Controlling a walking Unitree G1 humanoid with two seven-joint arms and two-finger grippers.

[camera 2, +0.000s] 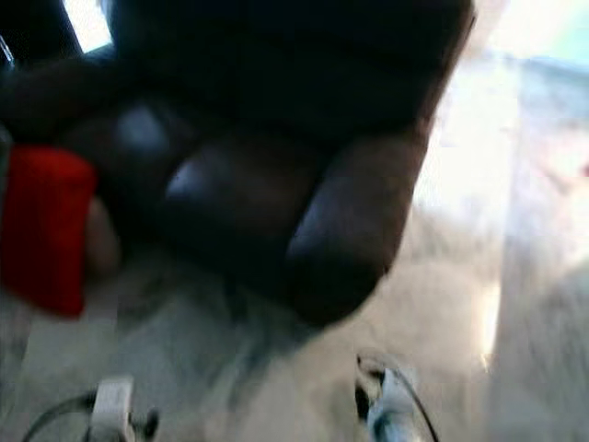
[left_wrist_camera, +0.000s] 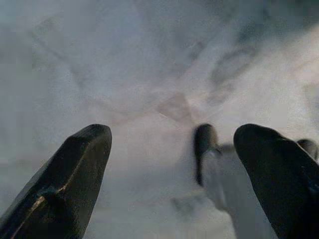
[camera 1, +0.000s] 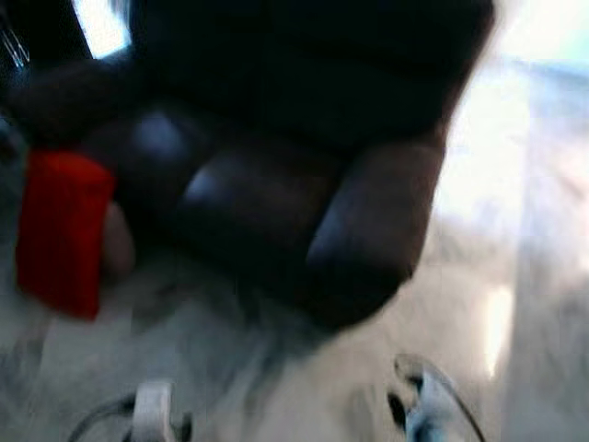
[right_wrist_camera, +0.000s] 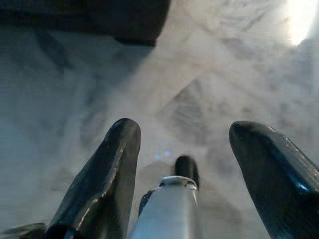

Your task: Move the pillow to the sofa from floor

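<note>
Heavily blurred head views, so detail is limited. Far left: red pillow [camera 1: 63, 232] sits on the pale marble floor [camera 1: 515, 304], upright-ish, leaning against or just beside the front left corner of the sofa; can't tell if they touch. Something pale [camera 1: 118, 241] shows at the pillow's right edge, unidentifiable. Centre: dark leather sofa [camera 1: 276, 175], two seat cushions with a sheen, its rounded armrest [camera 1: 373, 230] on the right side of the view. Bright glare patches on the floor to the right of the sofa.

Both arms hang low at the bottom edge of the head views, well apart from pillow and sofa. Left gripper [left_wrist_camera: 172, 164]: fingers spread apart, nothing between them, marble floor beneath. Right gripper [right_wrist_camera: 184, 164]: fingers also apart, holding nothing, over the floor with the sofa's dark base [right_wrist_camera: 99, 17] ahead of it.
</note>
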